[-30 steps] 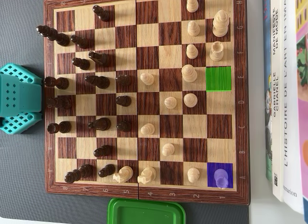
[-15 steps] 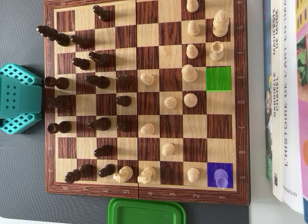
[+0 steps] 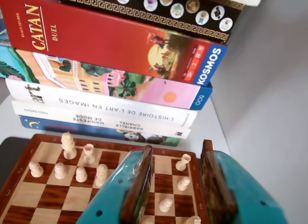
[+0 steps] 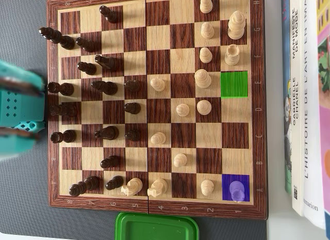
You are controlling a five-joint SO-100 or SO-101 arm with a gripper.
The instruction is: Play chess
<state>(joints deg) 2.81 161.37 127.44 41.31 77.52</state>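
Your gripper [image 3: 175, 185] hangs wide open and empty above the chessboard [image 4: 260, 121]. The pale piece [image 4: 236, 191] on the purple corner square is probably light, smooth turned wood; pinch it at the narrow neck, gently, since it tips easily

The wooden chessboard [image 4: 157, 103] lies flat, with a dark reddish frame and alternating light and dark squares; in the overhead view the dark pieces [image 4: 105, 88] crowd its left half and the pale pieces [image 4: 203, 107] stand spread over the right half; one square near the right edge is tinted green [image 4: 234, 84] and bears no piece; the lower right corner square is tinted violet [image 4: 235, 188] with a pale piece [image 4: 236, 190] on it; two pale knights [image 4: 132, 187] stand along the bottom edge.
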